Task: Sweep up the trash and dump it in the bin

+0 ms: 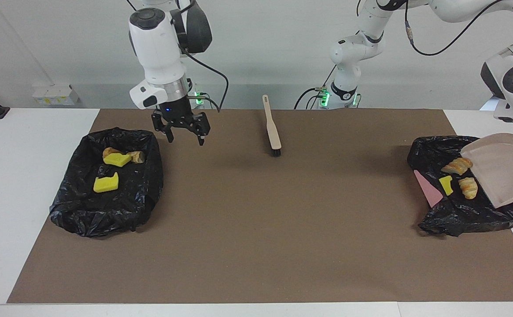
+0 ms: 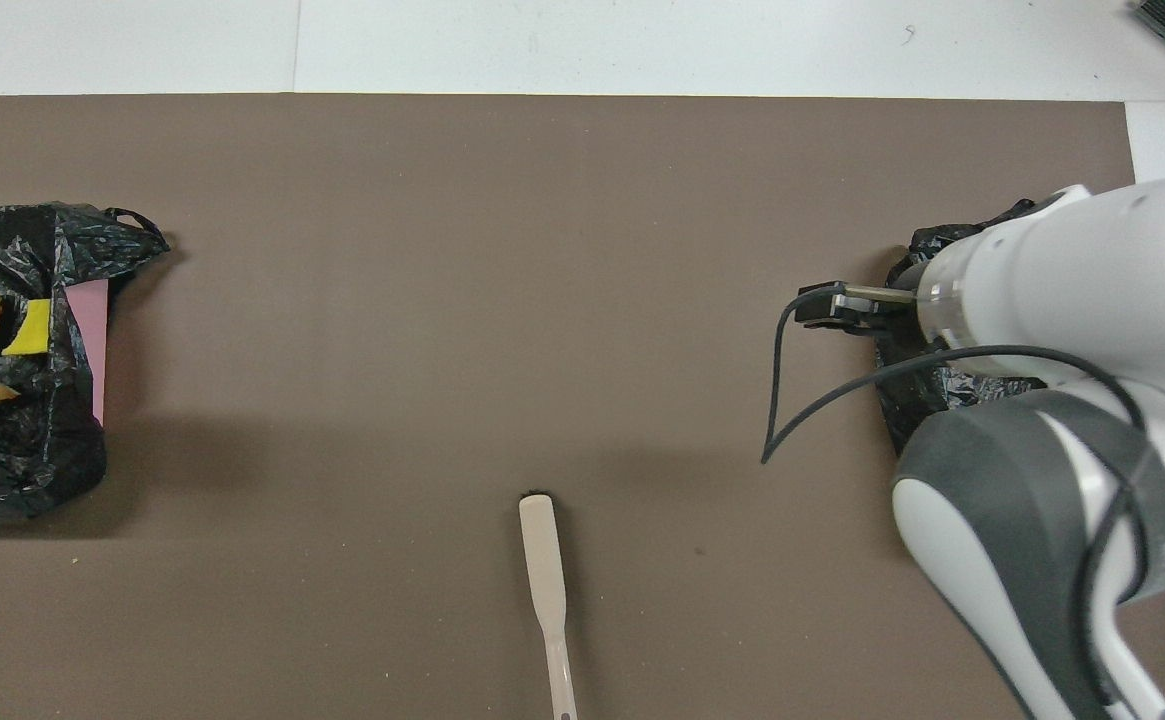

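On the brown mat (image 1: 256, 229), yellow and tan trash (image 1: 106, 183) fills bags; right gripper (image 1: 185, 132) fingers spread

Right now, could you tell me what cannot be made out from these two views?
1. Left gripper: it is in neither view. The facing view's edge cuts off the dustpan, so how it is held is unseen.
2. Bin at the right arm's end: in the overhead view the right arm covers its contents.
3. Bin at the left arm's end: the overhead view's edge cuts it off.

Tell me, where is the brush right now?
The brush lies alone on the brown mat, midway between the two black bags, on the robots' edge of the mat.
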Action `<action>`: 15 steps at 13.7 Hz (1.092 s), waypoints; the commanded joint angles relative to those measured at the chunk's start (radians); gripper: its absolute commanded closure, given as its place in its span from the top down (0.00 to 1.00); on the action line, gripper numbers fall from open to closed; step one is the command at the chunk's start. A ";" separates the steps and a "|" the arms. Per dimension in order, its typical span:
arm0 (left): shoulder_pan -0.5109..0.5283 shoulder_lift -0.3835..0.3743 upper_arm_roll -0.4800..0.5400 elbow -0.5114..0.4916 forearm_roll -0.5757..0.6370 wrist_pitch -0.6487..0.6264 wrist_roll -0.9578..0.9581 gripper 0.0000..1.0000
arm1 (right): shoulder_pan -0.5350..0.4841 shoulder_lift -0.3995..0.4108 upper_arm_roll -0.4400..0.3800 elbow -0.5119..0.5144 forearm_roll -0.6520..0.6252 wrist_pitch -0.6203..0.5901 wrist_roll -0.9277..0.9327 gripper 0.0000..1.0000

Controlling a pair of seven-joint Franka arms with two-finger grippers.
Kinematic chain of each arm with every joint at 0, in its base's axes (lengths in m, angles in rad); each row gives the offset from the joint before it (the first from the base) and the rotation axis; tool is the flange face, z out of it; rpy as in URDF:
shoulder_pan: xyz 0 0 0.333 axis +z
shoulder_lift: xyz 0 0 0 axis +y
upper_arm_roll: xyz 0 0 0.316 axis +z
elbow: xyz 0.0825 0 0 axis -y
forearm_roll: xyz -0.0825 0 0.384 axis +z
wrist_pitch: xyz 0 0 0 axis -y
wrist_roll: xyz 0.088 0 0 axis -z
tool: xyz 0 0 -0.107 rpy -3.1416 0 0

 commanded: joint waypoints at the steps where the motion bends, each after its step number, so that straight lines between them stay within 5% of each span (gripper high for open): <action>1: -0.025 -0.016 0.008 0.043 0.032 -0.110 -0.006 0.00 | -0.067 0.009 0.010 0.117 -0.033 -0.132 -0.070 1.00; 6: -0.105 -0.019 -0.004 0.091 0.012 -0.313 -0.026 0.00 | -0.277 0.011 0.169 0.161 -0.051 -0.224 -0.079 1.00; 11: -0.145 -0.034 -0.010 0.083 -0.148 -0.348 -0.113 0.00 | -0.187 -0.008 0.079 0.177 -0.034 -0.262 -0.081 1.00; 15: -0.132 -0.034 -0.007 0.077 -0.017 -0.330 -0.114 0.00 | -0.088 -0.040 -0.008 0.126 -0.034 -0.290 -0.085 1.00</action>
